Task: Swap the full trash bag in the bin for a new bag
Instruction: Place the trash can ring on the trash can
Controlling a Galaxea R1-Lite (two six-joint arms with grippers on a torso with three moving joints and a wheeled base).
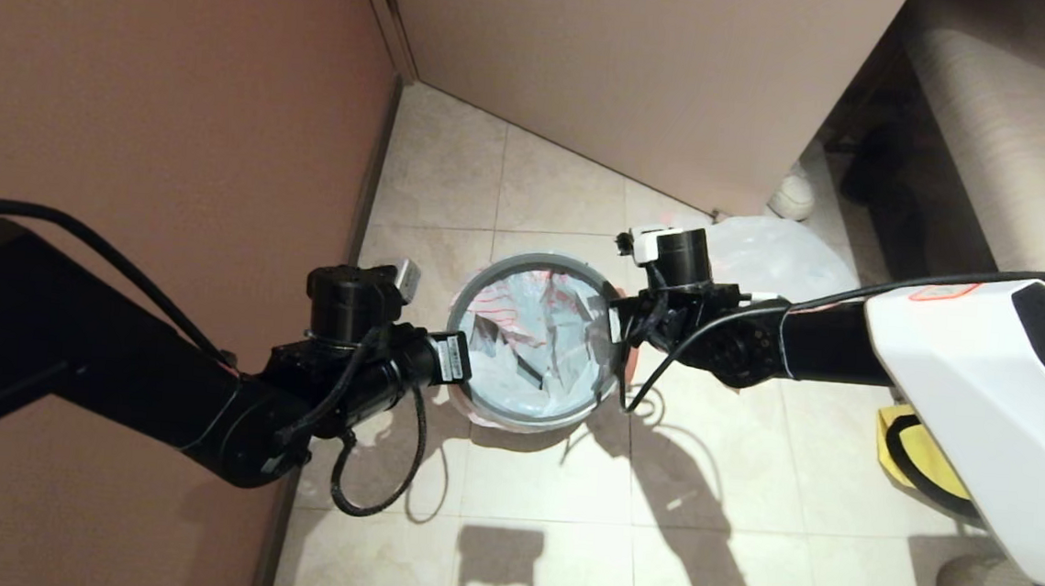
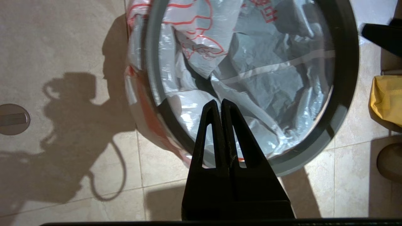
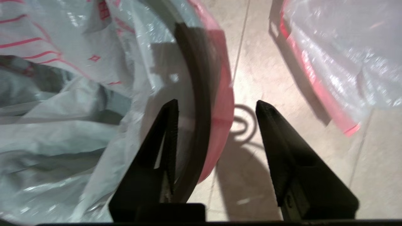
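The bin (image 1: 479,413) stands on the tiled floor, its grey hoop (image 1: 534,262) on top. The new bag (image 1: 542,336), white with red print, lines the inside, and its pink hem (image 3: 221,103) folds over the rim. My left gripper (image 2: 219,102) is shut and empty, just over the bag inside the near-left rim (image 2: 342,94). My right gripper (image 3: 216,105) is open and straddles the right rim (image 3: 201,94), one finger inside and one outside. The full trash bag (image 1: 773,255), plain white, lies on the floor behind my right wrist and shows in the right wrist view as the full trash bag (image 3: 339,56).
A brown wall runs close along the left and a cabinet panel (image 1: 638,80) stands behind the bin. A yellow fabric bag (image 1: 921,450) sits on the floor at right. A round floor drain (image 2: 12,119) lies left of the bin. A pale round object (image 1: 791,197) rests by the cabinet.
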